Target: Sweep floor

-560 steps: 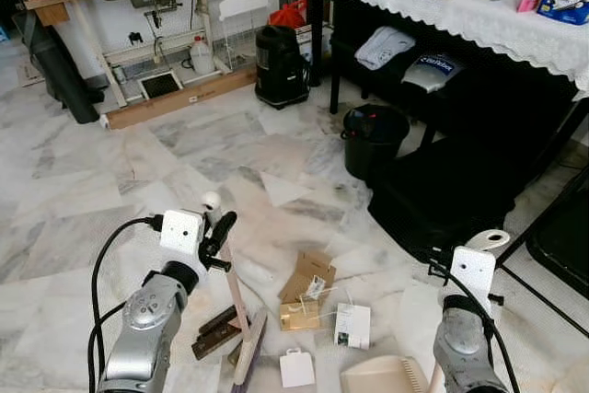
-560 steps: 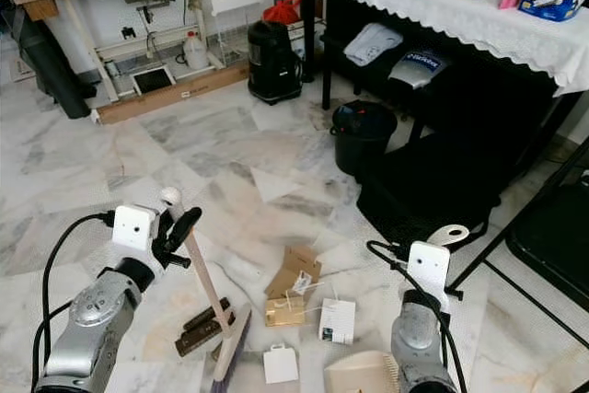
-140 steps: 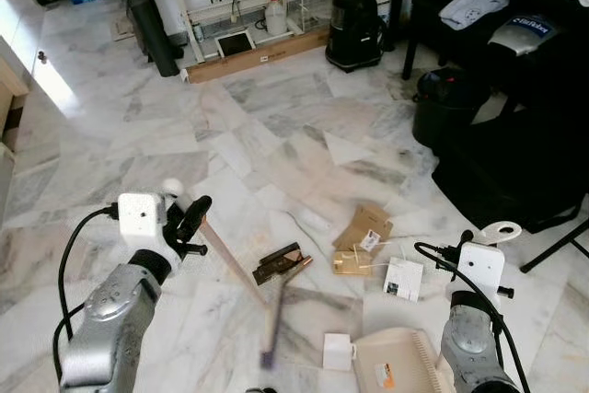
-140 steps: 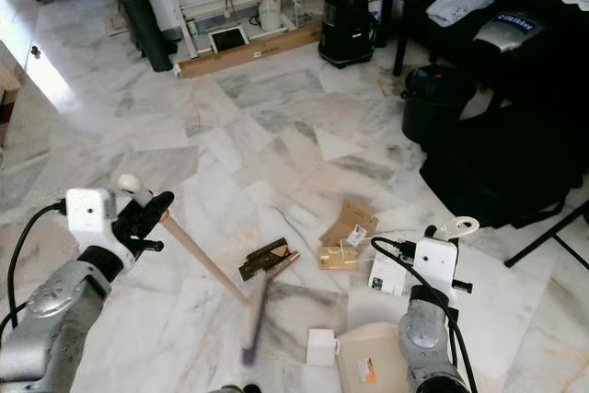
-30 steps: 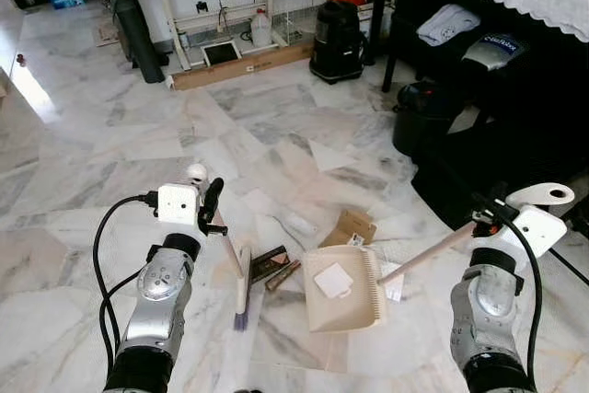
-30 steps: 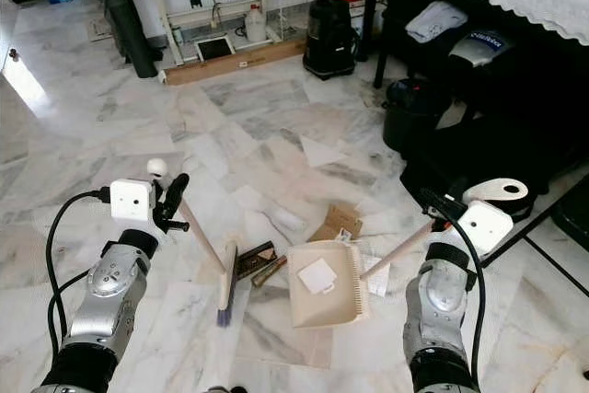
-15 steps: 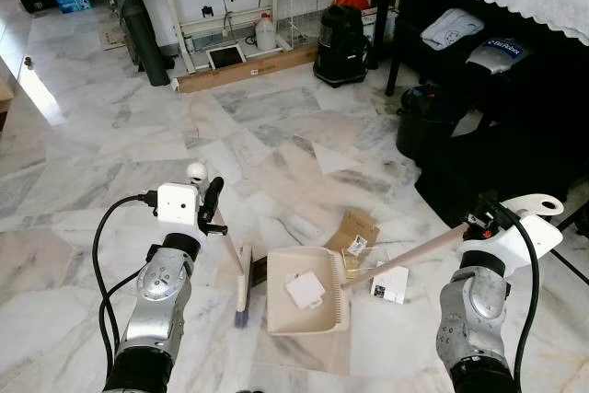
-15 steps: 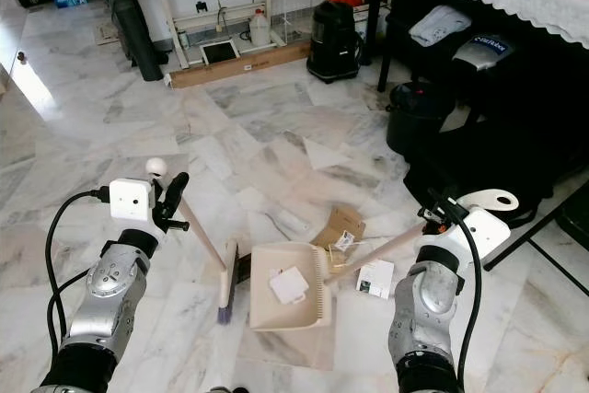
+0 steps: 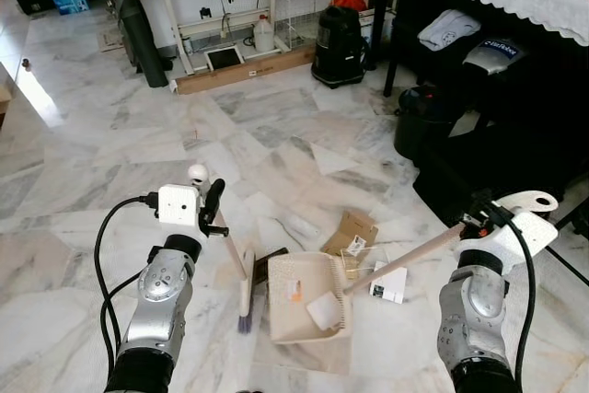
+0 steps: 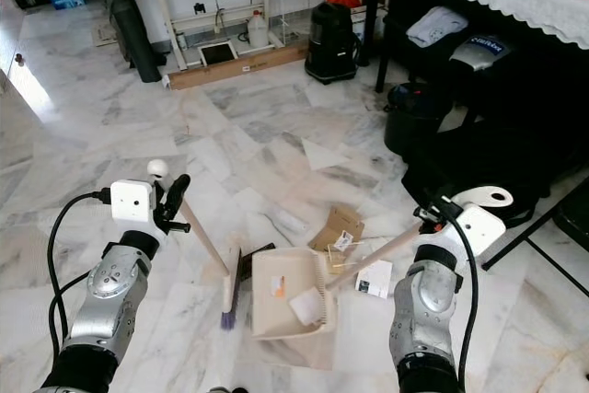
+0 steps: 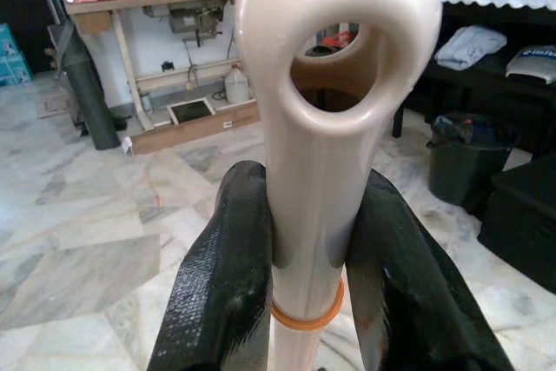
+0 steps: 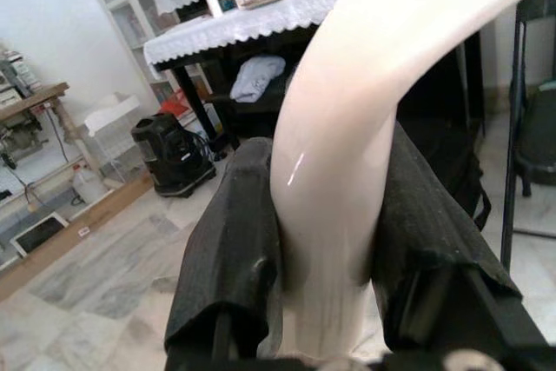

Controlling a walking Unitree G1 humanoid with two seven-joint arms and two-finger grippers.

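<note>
While left gripper (image 11: 304, 249) clamps the broom (image 9: 245, 290); right gripper (image 12: 326, 215) clamps the dustpan (image 9: 299, 301) (paper inside).

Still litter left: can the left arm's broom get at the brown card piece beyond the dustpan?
Probably not directly: the dustpan lies between the broom head and the brown card piece, and the left gripper is committed to the handle.

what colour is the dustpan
Cream-beige dustpan, matching its long handle; clearest in the left eye view.
</note>
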